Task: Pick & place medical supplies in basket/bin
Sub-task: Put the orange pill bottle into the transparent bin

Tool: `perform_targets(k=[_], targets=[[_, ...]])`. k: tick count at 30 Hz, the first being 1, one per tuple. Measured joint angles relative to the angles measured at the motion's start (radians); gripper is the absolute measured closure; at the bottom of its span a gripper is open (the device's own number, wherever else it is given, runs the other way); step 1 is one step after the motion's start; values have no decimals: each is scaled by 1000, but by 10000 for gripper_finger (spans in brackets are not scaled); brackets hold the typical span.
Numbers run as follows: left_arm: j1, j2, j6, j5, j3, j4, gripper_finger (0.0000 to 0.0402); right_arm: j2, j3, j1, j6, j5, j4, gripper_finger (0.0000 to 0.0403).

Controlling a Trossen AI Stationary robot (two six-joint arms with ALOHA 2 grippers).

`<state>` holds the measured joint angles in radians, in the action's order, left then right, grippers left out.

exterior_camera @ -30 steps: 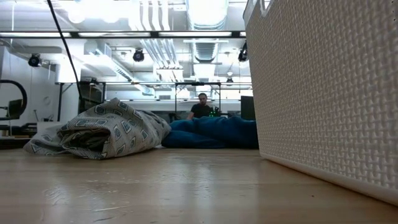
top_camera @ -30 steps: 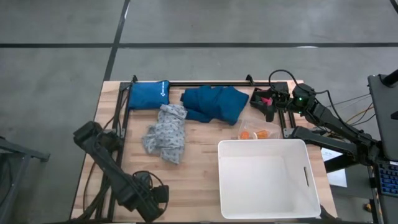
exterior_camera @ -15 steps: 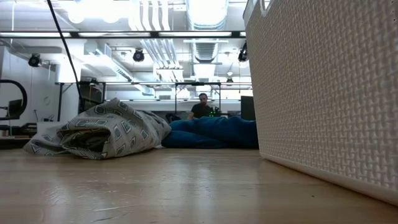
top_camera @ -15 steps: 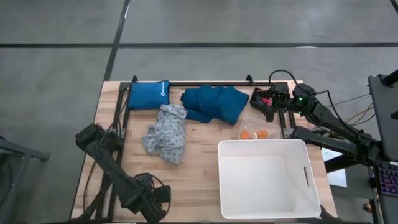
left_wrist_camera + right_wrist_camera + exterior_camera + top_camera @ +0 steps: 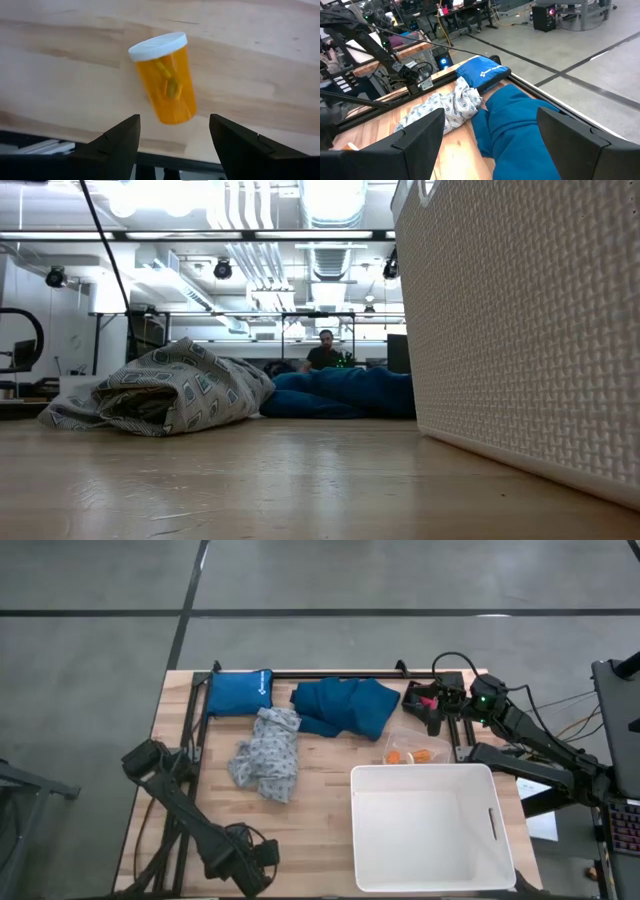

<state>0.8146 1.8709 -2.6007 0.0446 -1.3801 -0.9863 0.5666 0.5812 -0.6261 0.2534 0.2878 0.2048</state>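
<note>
On my left wrist camera, the left gripper (image 5: 172, 135) sits at the near edge of the table with its fingers spread, and an orange pill bottle (image 5: 165, 79) with a white cap lies on its side on the wood just ahead of them, not touched. I see no label on it.

From above, the white tub (image 5: 431, 826) stands at the near right of the table, with nothing in it. Just beyond its far rim lies a clear plastic bag with small orange things in it. To the left, mid-table, is the grey-blue patterned garment (image 5: 267, 753), crumpled, and past it the dark teal garment (image 5: 345, 706). Beside that, at the far left, lies a bright blue pouch (image 5: 239, 692) with a small white logo, too small for me to read.

The right gripper (image 5: 428, 704) hangs at the far right corner, fingers spread, nothing between them.
</note>
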Motion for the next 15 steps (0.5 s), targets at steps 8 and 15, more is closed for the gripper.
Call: perform_targets(k=[8, 15], targets=[[0, 0, -21, 11, 83, 115, 161, 0, 0, 0, 0, 0, 0, 92], [0, 0, -26, 15, 138, 147, 161, 0, 0, 0, 0, 0, 0, 92]])
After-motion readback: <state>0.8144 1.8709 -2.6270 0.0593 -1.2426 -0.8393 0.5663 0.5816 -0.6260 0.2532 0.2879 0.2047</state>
